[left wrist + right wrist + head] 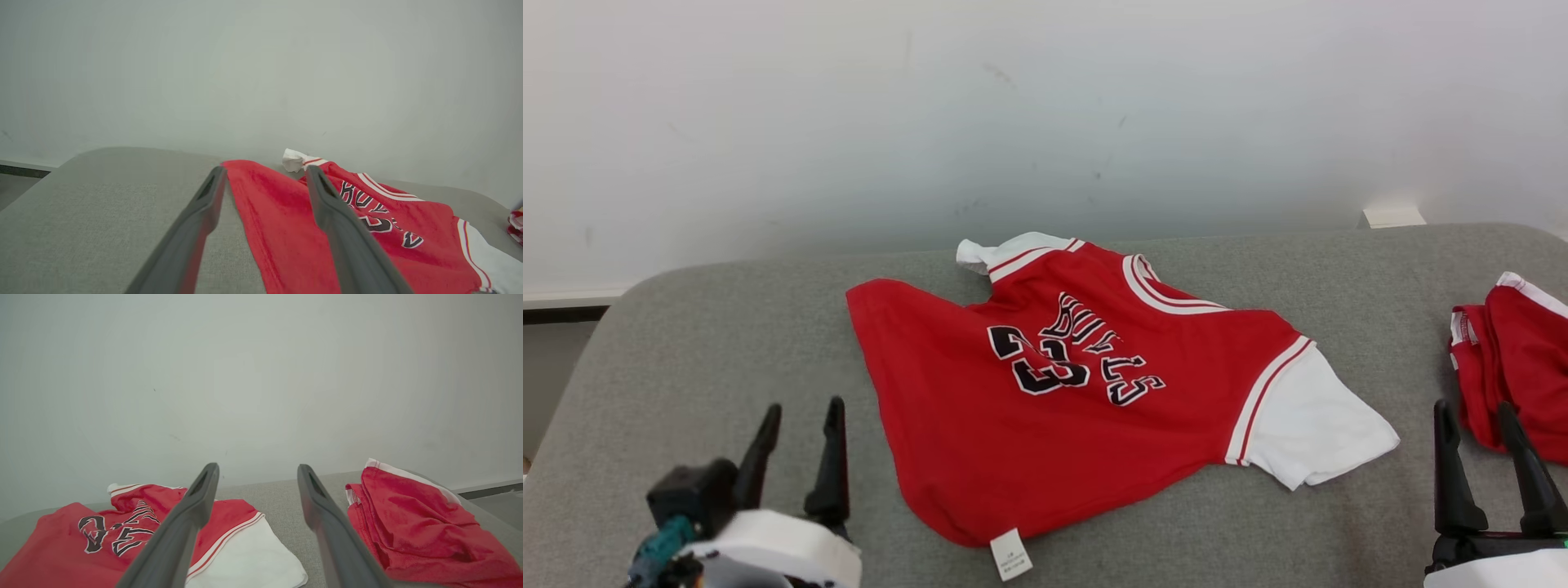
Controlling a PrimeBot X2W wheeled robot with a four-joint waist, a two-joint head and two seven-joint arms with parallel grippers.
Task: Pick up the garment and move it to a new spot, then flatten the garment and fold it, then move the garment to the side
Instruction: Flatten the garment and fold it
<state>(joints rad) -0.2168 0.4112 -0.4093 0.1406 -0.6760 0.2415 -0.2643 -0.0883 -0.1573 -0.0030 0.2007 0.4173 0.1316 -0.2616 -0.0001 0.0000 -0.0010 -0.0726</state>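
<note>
Shirt lies skewed mid-cushion, front up, far sleeve bunched, near hem curled with its tag showing. Jaws apart and empty on both sides: left gripper and right gripper hover at either side of the shirt.

Risks:
- The right gripper sits just beside a second red garment and could pinch that instead.
- A shallow pinch may take only the top layer, so the shirt twists on lifting.
- Fingers pressed too low could snag the cushion fabric
</note>
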